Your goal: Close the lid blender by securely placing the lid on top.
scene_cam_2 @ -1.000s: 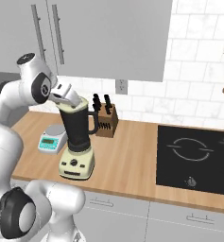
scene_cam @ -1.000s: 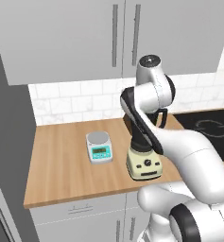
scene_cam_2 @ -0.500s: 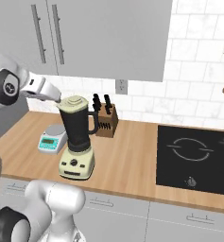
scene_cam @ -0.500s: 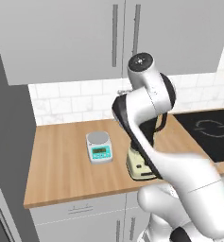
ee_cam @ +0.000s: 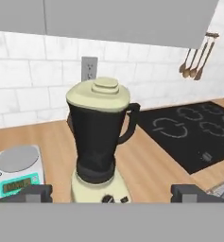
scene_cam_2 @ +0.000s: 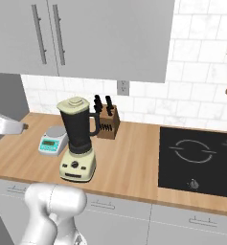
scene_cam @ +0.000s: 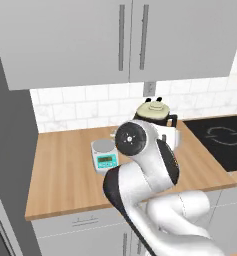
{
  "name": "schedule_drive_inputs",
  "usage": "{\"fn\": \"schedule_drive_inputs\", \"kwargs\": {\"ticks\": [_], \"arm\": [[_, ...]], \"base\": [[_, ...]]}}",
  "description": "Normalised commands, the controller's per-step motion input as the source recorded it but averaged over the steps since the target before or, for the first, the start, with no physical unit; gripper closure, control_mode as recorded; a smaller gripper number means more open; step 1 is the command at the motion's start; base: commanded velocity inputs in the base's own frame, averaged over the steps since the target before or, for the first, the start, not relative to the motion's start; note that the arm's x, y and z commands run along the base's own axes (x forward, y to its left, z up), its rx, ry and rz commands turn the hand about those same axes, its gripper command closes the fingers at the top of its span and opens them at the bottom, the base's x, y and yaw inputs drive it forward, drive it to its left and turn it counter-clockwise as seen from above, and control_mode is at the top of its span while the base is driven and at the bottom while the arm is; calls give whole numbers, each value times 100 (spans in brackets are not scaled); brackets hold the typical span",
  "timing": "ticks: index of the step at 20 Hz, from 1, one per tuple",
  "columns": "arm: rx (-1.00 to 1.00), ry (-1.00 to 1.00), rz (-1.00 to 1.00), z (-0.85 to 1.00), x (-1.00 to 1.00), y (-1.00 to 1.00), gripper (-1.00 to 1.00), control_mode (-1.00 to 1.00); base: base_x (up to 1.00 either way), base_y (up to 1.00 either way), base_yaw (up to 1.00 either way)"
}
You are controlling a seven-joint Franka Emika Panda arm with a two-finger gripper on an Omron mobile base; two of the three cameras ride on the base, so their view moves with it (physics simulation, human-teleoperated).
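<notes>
The blender stands on the wooden counter, with a cream base, dark knobs and a dark jar whose handle faces right. The pale cream lid sits level on the jar's mouth, knob up. In the hand view the blender is straight ahead with the lid on top. My gripper is open, its fingertips wide apart and holding nothing, well back from the blender. In the right base view my hand hovers at the far left, beyond the scale. My arm hides most of the blender in the left base view; the lid shows above it.
A white-and-teal scale sits left of the blender, and a dark brown knife block stands behind it by the tiled wall. A black cooktop lies to the right. Utensils hang on the wall; cabinets hang overhead.
The gripper has left the lid on the jar and swung away to the left, back from the blender. The blender and lid have not moved.
</notes>
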Motion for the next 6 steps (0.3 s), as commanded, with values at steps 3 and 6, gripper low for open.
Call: {"fn": "schedule_drive_inputs", "kwargs": {"ticks": [3,6], "arm": [[0,-3,-7,-9,-100,62,-100,-100],[2,-1,-3,-15,-94,53,-100,-100]], "base": [[0,0,0],[0,0,0]]}}
